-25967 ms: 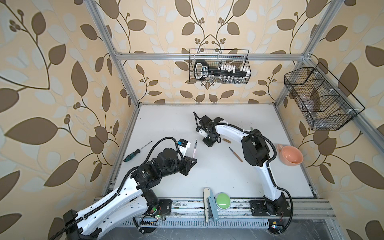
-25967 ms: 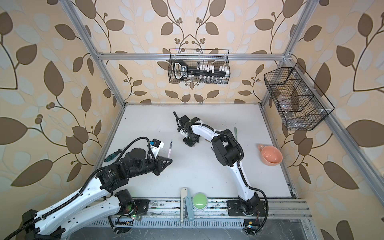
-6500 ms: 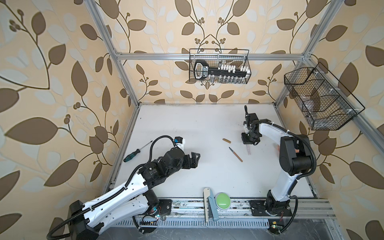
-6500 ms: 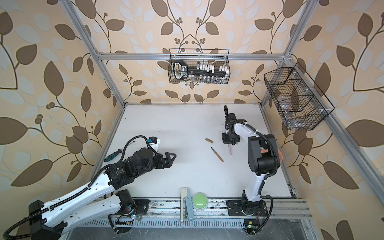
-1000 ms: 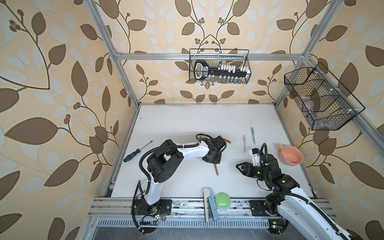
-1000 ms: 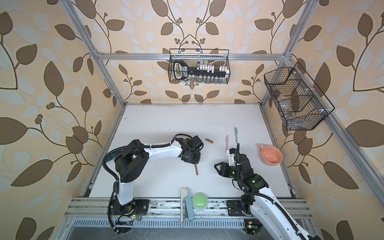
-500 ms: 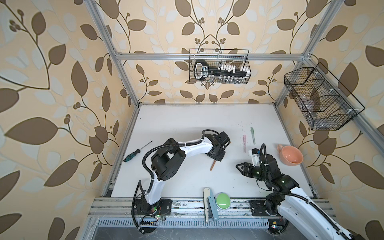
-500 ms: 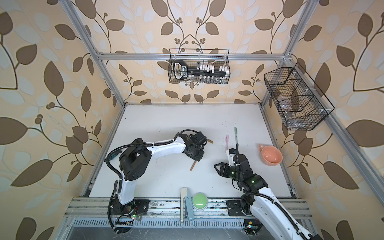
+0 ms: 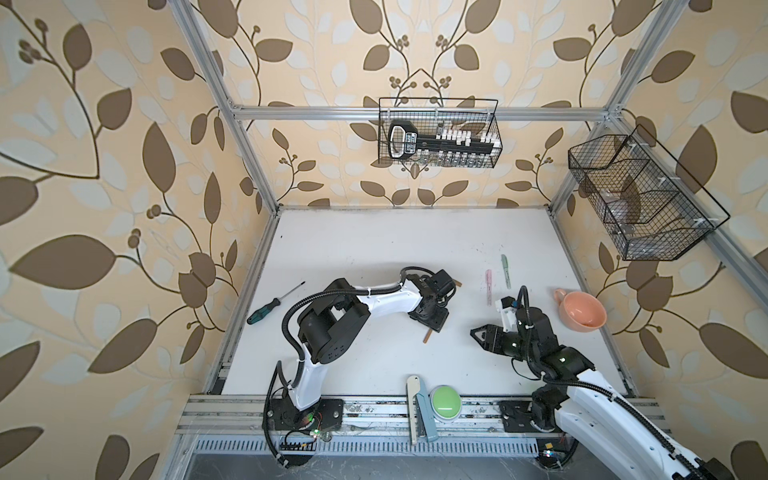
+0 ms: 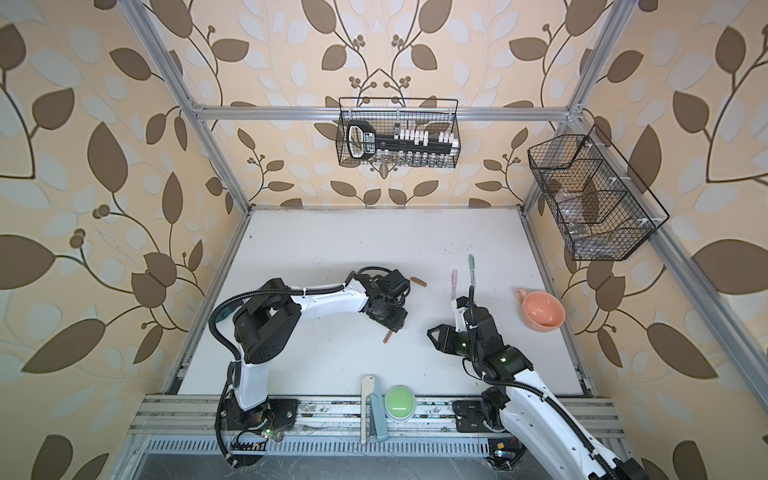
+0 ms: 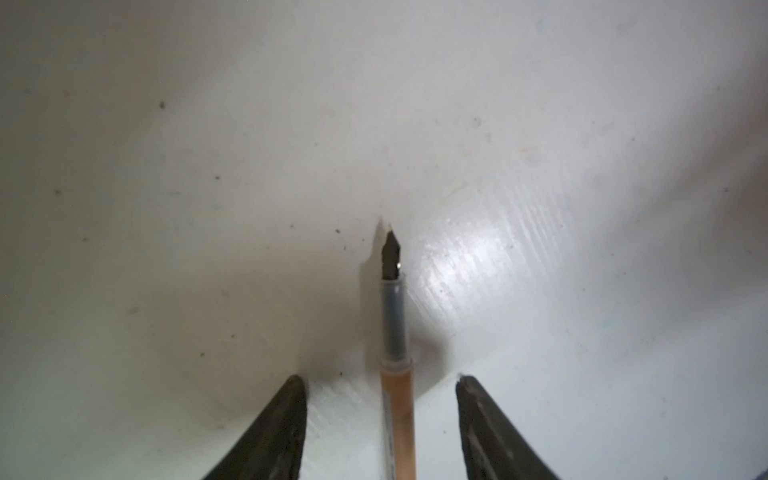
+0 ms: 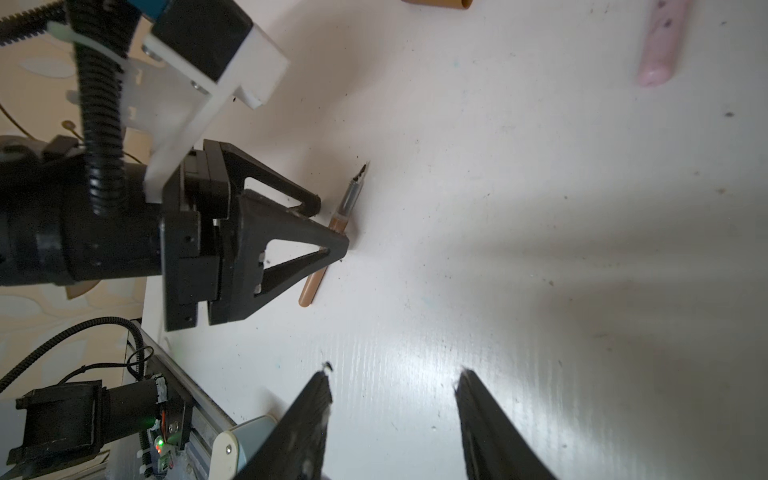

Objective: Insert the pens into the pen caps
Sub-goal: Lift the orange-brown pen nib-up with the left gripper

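Altogether three pens (image 9: 427, 336) (image 9: 489, 286) (image 9: 505, 270), one loose brown cap (image 9: 457, 283)

My left gripper (image 11: 379, 377) is black, its arm (image 9: 386, 298) white. One pen (image 11: 398, 415) has a tan-brown barrel, a grey neck and a black tip. The table (image 9: 374, 249) is white with dark specks. Near the peach cup (image 9: 579, 311) lie a pale pink pen (image 9: 489, 286) and a pale green pen (image 9: 505, 272). The wallpaper (image 9: 104, 208) is beige with brown leaves.
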`<state>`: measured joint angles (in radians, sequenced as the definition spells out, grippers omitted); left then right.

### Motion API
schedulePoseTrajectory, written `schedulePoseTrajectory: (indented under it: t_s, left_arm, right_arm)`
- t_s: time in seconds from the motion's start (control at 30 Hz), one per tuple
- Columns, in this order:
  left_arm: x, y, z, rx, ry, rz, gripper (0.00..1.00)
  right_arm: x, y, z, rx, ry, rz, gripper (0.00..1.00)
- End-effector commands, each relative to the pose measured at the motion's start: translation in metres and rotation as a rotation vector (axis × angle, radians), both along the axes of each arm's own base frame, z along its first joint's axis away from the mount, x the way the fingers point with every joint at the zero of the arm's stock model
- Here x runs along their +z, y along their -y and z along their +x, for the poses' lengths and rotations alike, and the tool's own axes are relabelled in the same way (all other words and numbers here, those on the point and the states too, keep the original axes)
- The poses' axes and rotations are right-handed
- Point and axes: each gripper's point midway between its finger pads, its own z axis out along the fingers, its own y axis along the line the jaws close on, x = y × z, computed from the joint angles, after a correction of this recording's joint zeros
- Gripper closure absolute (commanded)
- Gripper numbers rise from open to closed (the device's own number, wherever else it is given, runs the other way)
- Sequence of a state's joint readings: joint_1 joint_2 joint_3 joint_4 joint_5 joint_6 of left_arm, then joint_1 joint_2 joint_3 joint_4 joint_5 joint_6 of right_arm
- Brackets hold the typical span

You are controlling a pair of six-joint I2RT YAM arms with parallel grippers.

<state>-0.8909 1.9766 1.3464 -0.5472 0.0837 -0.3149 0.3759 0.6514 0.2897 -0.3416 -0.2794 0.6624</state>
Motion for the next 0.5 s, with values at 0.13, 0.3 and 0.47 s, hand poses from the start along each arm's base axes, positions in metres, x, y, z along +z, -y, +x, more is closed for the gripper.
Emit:
schedulePoseTrajectory:
  t_s: [0.13,0.3,0.47]
  left_arm:
    - [0.003,-0.020,-0.036,0.031,-0.055,0.061,0.43]
    - [-0.002,-0.013,-0.052,0.027,-0.068,0.078,0.52]
    - [-0.006,-0.014,-0.058,0.030,-0.069,0.099,0.61]
  right_arm:
    - [0.005,0.001,0.005,-0.016,0.026,-0.008,0.48]
    - [0.003,0.001,0.005,-0.017,0.024,-0.009,0.48]
    - [0.000,0.001,0.005,-0.016,0.019,-0.011,0.48]
